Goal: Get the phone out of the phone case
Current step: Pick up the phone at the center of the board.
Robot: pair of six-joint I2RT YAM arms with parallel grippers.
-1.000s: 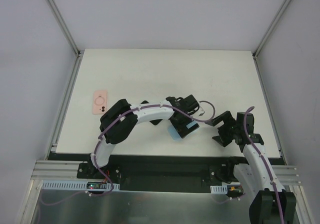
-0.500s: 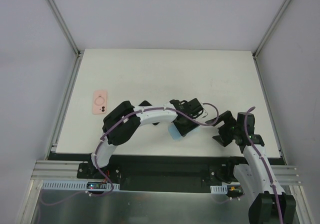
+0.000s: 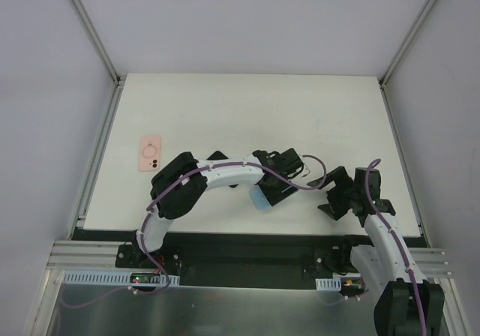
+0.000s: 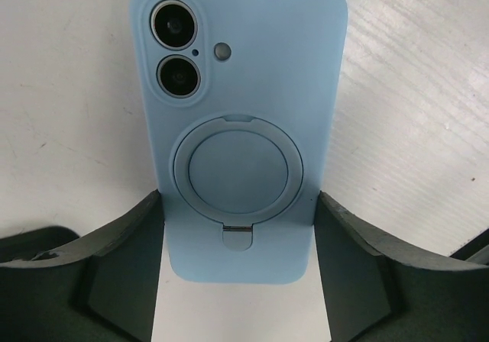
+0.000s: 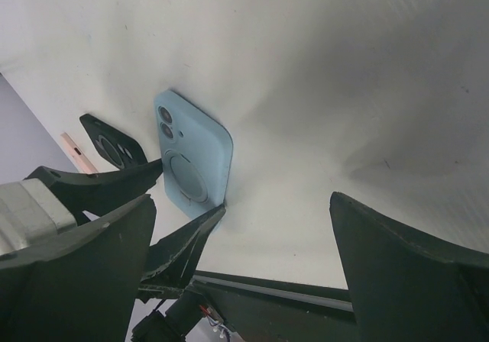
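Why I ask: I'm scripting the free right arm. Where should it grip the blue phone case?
Probably the long edges at the camera end of the blue phone case, coming from above: it lies flat, back up, and the left gripper clamps its lower end.

- The right gripper [image 5: 243, 199] has its 2 dark plastic fingers [image 5: 397, 273] spread wide apart, above the white table top [image 5: 328, 90].
- To its left, a light-blue silicone phone case [image 5: 195, 155] lies back up on the table, with 2 camera lenses [image 5: 165, 122] and a round ring on its back.
- The left gripper [image 5: 192, 188] has 1 dark finger on each long side of the case, which sits between them.
- A dark rail [image 5: 267, 292] runs along the table's near edge.
- A small pink strip [image 5: 76, 150] shows further left, too small to identify.
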